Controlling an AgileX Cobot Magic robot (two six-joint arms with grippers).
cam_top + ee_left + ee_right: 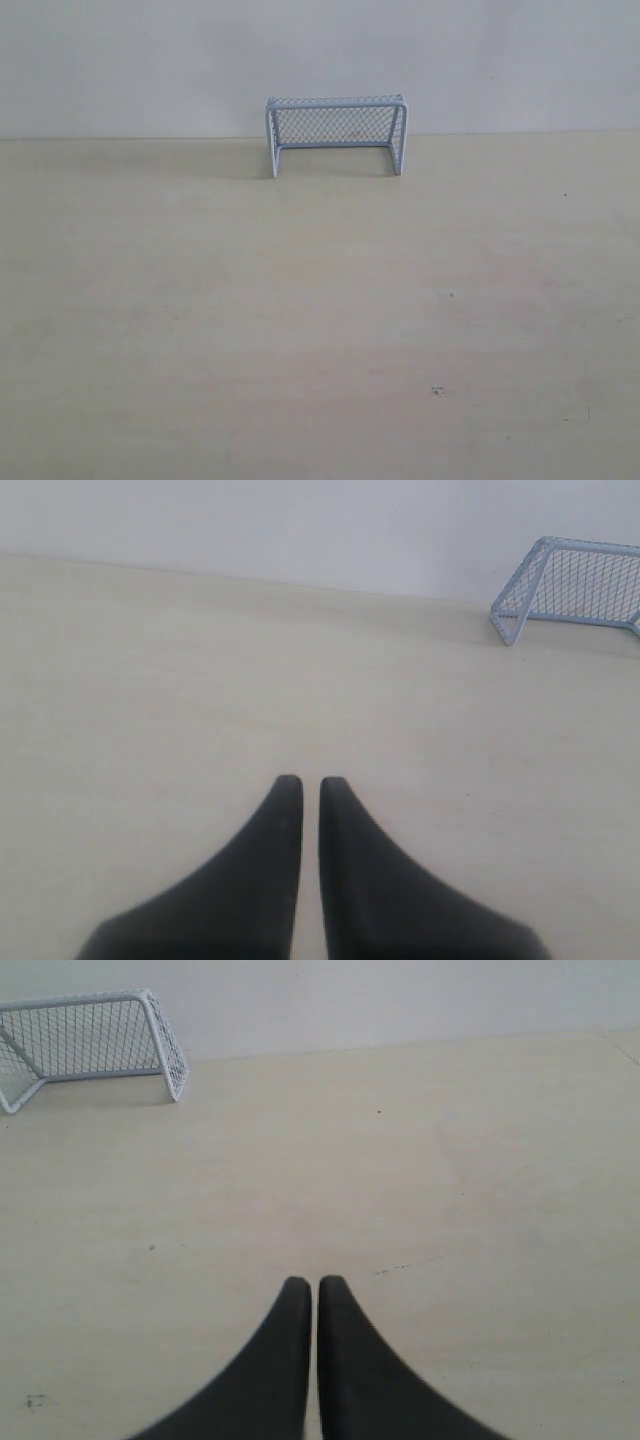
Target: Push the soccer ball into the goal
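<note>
The goal (335, 125) stands at 12 o'clock on the table (300, 330). The left gripper (310, 783) and right gripper (314, 1283) are closed on nothing. I cannot tell where the ball is.

Goal (575, 580) running off picture edge in left wrist view, one post lying out of frame. Goal (90, 1035) being clipped at one side in right wrist view. Left gripper (310, 783), right gripper (315, 1285): finger bases being cut off by picture edge. Dark speck (437, 390) on tabletop (200, 330) showing too small to identify.
</note>
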